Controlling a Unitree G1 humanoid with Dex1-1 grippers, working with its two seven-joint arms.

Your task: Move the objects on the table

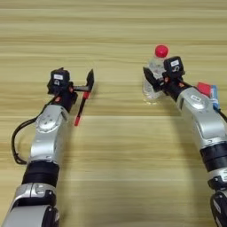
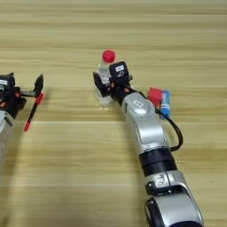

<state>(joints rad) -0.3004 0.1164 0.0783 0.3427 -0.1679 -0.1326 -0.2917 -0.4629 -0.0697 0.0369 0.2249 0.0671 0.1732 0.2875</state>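
A small clear bottle with a red cap (image 1: 156,73) (image 2: 104,75) stands upright on the wooden table (image 1: 113,26), right of centre. My right gripper (image 1: 159,74) (image 2: 106,79) is closed around its body, one black finger on the bottle's left side. A thin red pen (image 1: 81,108) (image 2: 33,111) lies slanted on the table at the left. My left gripper (image 1: 76,76) (image 2: 24,80) stands open above the pen's upper end, and its right finger (image 1: 90,80) doesn't touch that end. A small red cube (image 2: 154,95) and a blue-and-white tube (image 2: 165,104) lie just right of my right forearm.
My right forearm (image 2: 144,124) stretches from the bottom edge towards the bottle, with a black cable (image 2: 178,133) looping at its right. The left forearm (image 1: 46,133) also carries a black cable (image 1: 14,144) on its left side.
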